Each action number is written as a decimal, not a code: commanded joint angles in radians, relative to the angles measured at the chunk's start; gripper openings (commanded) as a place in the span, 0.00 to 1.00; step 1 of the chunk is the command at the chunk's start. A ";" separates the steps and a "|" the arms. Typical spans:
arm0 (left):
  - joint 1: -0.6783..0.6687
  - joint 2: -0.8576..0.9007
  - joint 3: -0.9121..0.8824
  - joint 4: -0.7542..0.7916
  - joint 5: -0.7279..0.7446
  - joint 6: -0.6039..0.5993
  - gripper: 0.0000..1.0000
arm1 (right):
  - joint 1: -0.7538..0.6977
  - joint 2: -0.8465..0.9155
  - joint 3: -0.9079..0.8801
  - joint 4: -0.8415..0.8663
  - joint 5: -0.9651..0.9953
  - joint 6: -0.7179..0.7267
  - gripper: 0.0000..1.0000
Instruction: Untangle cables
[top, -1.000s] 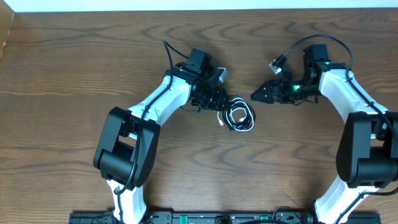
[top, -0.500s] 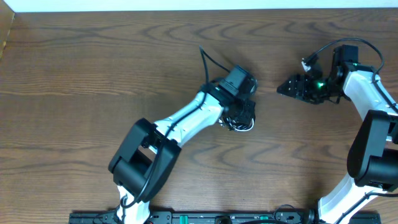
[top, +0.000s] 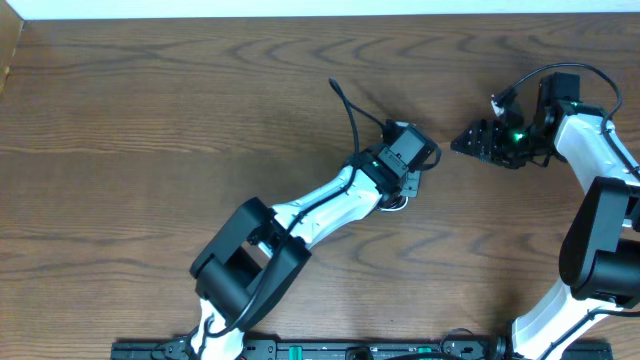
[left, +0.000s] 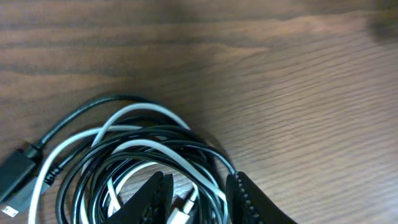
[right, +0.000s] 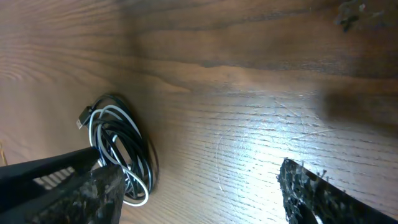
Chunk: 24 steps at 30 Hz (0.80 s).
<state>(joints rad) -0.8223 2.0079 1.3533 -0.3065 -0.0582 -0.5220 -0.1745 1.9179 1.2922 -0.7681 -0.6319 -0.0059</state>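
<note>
Dark wood-grain table (top: 150, 100) filled the overhead view, with a pale strip along the top edge. From the bottom centre the left arm (top: 320, 205) reached diagonally up to the middle of the frame. Its wrist covered almost all of the cables (top: 398, 204), so that only a sliver of white cord showed just below it. In the left wrist view the cables (left: 130, 162) lay in the lower left as a tight coil of black and white loops on the wood. A black plug (left: 15, 177) stuck out at the left edge. The left gripper (left: 199, 186) came in from the bottom edge with its two fingers (left: 149, 199) partly apart. They straddled several strands on the right side of the coil, and a small white plug (left: 180, 214) lay between them. Whether the fingers actually pinched those strands could not be told. At the right of the overhead view the right gripper (top: 462, 142) pointed left, apart from the coil, with a green light glowing on its wrist. In its own camera the right gripper (right: 199, 174) had its fingers (right: 62, 186) spread wide over bare wood, holding nothing. The cables (right: 121, 146) sat in the lower left of that frame, just beside the left-hand finger.
</note>
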 joint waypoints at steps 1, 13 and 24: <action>0.000 0.037 -0.011 -0.001 -0.036 -0.030 0.32 | 0.004 0.007 0.000 0.001 -0.002 0.013 0.76; -0.002 0.060 -0.011 -0.002 0.006 -0.034 0.22 | 0.006 0.007 0.000 0.000 -0.002 0.013 0.76; -0.010 0.074 -0.011 -0.006 0.050 -0.034 0.22 | 0.006 0.007 0.000 -0.003 -0.002 0.013 0.76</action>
<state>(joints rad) -0.8223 2.0483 1.3525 -0.3058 -0.0284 -0.5533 -0.1741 1.9179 1.2922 -0.7692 -0.6315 -0.0036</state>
